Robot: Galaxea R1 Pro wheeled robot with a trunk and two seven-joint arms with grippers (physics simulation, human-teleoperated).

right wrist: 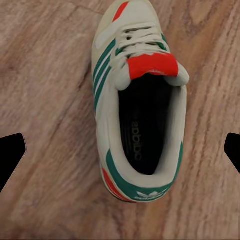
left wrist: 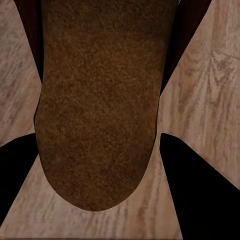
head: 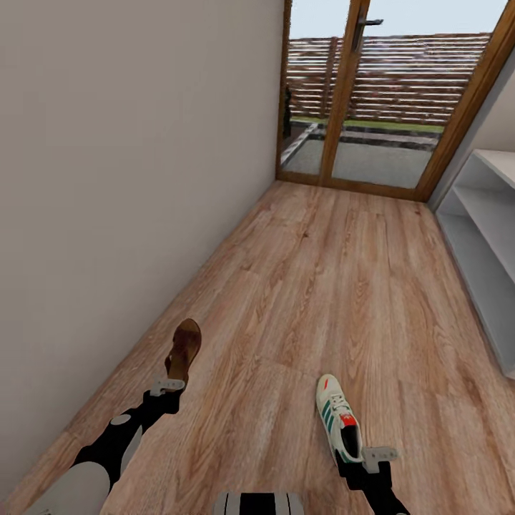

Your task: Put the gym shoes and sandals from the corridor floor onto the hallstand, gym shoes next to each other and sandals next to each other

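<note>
Left gripper [head: 169,387] is clamping the slim brown leather sandal [head: 183,350], while the wide-open right gripper [head: 378,455] is hovering over the white green-striped sneaker [head: 339,417], so it should drop straight down around the heel.

wood-grain plank floor [head: 343,286], white gym shoe [head: 339,418] lying on it

"adidas" on gym shoe [right wrist: 142,107] insole, trefoil heel
</note>
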